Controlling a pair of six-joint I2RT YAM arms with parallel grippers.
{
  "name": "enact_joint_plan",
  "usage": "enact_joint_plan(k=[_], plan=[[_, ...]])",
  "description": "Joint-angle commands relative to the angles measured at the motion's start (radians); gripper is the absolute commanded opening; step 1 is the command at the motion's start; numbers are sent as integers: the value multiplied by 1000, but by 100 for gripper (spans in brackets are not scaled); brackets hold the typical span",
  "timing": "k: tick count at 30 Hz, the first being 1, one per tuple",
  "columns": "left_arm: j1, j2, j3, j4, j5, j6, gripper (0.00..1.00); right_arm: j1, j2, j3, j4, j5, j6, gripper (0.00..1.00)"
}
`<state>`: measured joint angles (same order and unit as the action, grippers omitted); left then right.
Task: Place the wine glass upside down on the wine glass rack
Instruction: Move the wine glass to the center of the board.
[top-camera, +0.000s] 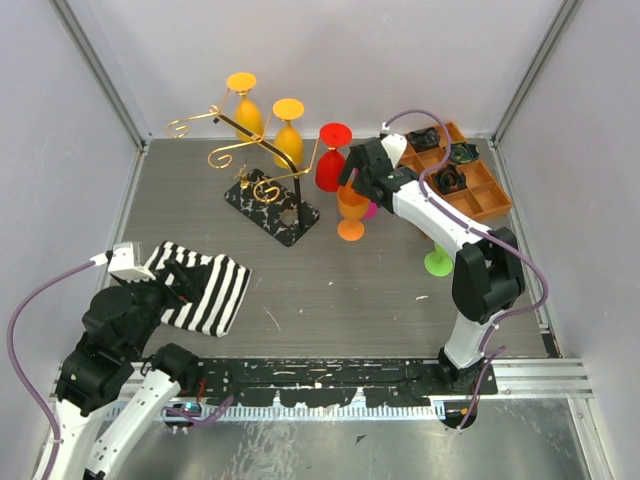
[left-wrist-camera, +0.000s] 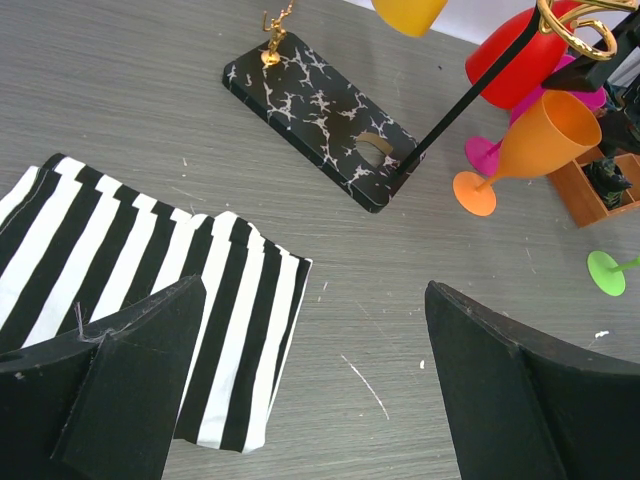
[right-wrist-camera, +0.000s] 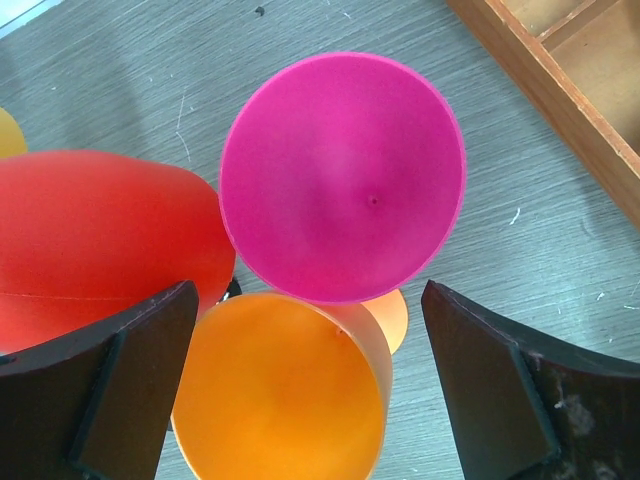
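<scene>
The wine glass rack (top-camera: 262, 150) is a gold scroll stand on a black-and-white marbled base (left-wrist-camera: 320, 120). Two yellow wine glasses (top-camera: 246, 106) hang upside down from it, and a red glass (top-camera: 332, 156) is at its right end. An orange wine glass (top-camera: 350, 212) stands upright on the table beside the base, with a magenta glass (right-wrist-camera: 343, 180) just behind it. My right gripper (right-wrist-camera: 308, 292) hovers open above the orange glass (right-wrist-camera: 285, 390), one finger to each side of its rim, touching nothing. My left gripper (left-wrist-camera: 315, 288) is open and empty, high at the near left.
A folded black-and-white striped cloth (top-camera: 200, 285) lies under and beside the left gripper. An orange wooden compartment tray (top-camera: 462, 175) holding small dark parts sits at the back right. A green glass (top-camera: 438, 262) stands under the right arm. Metal frame walls enclose the table.
</scene>
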<state>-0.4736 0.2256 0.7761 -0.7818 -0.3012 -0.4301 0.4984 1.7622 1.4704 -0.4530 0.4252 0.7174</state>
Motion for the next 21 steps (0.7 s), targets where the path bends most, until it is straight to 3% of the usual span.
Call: enact_joint_plan(k=[1, 21], plan=[[2, 7, -11, 38, -1, 0, 98, 6, 3, 42, -23, 18, -4, 99], [2, 8, -13, 40, 2, 0, 98, 6, -116, -72, -69, -16, -30, 95]])
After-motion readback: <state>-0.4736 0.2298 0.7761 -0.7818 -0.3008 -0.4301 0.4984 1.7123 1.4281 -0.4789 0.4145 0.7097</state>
